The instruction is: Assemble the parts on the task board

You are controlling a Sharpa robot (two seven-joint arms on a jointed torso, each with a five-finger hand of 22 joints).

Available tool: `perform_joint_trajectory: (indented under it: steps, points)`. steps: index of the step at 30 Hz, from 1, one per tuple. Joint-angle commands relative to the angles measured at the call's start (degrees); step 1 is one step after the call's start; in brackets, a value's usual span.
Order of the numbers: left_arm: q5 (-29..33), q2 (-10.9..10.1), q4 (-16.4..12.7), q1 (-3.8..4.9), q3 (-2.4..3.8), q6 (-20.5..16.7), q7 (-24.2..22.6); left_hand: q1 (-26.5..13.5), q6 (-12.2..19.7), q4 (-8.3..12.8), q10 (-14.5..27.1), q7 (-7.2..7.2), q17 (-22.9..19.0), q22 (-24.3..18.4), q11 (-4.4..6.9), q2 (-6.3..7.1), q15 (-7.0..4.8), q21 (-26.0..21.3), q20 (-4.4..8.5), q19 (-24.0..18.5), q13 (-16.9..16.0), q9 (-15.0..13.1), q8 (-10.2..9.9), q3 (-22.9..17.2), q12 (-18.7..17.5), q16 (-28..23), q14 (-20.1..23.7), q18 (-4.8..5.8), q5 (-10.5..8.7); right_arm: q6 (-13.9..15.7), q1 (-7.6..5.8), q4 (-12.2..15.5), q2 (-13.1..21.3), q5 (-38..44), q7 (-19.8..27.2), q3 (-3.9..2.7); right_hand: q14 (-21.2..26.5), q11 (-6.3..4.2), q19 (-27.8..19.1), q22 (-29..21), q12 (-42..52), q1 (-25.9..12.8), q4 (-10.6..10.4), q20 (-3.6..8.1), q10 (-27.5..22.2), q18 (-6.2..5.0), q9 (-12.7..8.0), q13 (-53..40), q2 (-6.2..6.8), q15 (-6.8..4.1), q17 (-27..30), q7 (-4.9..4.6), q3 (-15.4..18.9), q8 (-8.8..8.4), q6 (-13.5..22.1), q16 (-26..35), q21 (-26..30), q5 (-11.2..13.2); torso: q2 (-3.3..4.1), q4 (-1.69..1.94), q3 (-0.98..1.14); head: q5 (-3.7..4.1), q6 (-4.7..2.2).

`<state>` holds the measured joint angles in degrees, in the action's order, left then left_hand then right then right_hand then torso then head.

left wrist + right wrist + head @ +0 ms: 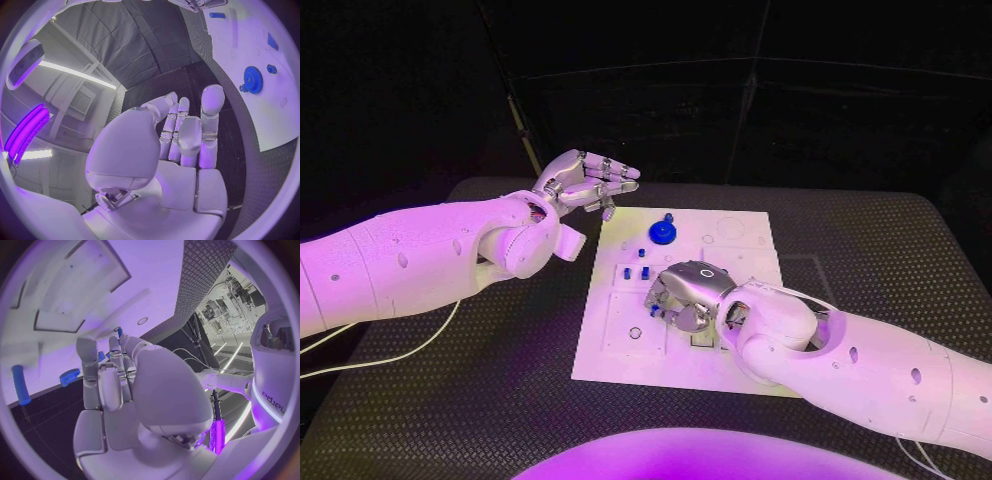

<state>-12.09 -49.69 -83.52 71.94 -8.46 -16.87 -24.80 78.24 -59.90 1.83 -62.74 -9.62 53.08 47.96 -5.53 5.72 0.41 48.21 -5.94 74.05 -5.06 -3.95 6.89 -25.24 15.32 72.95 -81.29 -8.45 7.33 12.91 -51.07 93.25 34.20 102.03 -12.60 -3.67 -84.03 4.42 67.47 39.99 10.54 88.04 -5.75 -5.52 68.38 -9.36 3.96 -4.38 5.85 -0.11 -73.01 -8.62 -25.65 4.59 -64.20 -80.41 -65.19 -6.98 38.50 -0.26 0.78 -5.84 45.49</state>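
The white task board lies in the middle of the table. A blue gear sits near its far edge, and small blue parts stand left of the centre. My right hand hovers low over the board's middle with its fingers bent down toward the plate. In the right wrist view this hand has a blue bit by its thumb, and I cannot tell whether it is held. A blue peg and the gear lie beyond it. My left hand is raised off the board's far left corner and holds nothing.
Black textured table surrounds the board on all sides. A white cable trails across the table under my left arm. In the left wrist view the board carries the gear and small blue parts.
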Motion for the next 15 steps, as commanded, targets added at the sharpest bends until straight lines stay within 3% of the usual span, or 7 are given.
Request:
perform_joint_trajectory:
  steps: [1,15]
  points:
    - [0.26,-0.02,-0.09,0.09,0.04,0.53,-0.34,-0.41,0.36,0.01,0.25,-0.19,-0.05,-0.06,0.04,-0.07,-0.02,-0.28,-0.07,-0.34,-0.02,0.08,-0.18,-0.04,0.28,-0.25,0.32,-0.75,-0.19,-0.50,0.11,0.23,0.10,1.63,-0.74,0.15,-2.68,-0.09,-0.39,0.00,-0.38,-0.54,0.10,0.01,0.28,0.51,0.06,0.00,-0.01,-0.29,0.01,0.02,-0.31,0.13,-0.43,-0.11,-0.16,-0.19,-0.01,-0.03,0.02,0.04,-0.07]
    - [0.26,0.06,0.03,0.09,0.04,0.85,-0.10,-0.45,0.33,0.04,0.43,-0.18,-0.09,-0.20,0.02,-0.07,0.00,-0.46,-0.09,-0.43,-0.01,0.07,-0.14,-0.04,0.31,-0.26,0.37,-0.78,-0.19,1.27,0.16,0.48,0.24,4.46,-2.12,0.16,-2.68,-0.16,-0.27,0.28,-0.33,-0.76,0.23,0.01,0.42,0.55,0.10,-0.04,-0.01,-0.33,-0.01,0.10,-0.37,0.20,-0.61,-0.13,-0.30,-0.21,-0.01,-0.04,-0.01,0.15,-0.32]
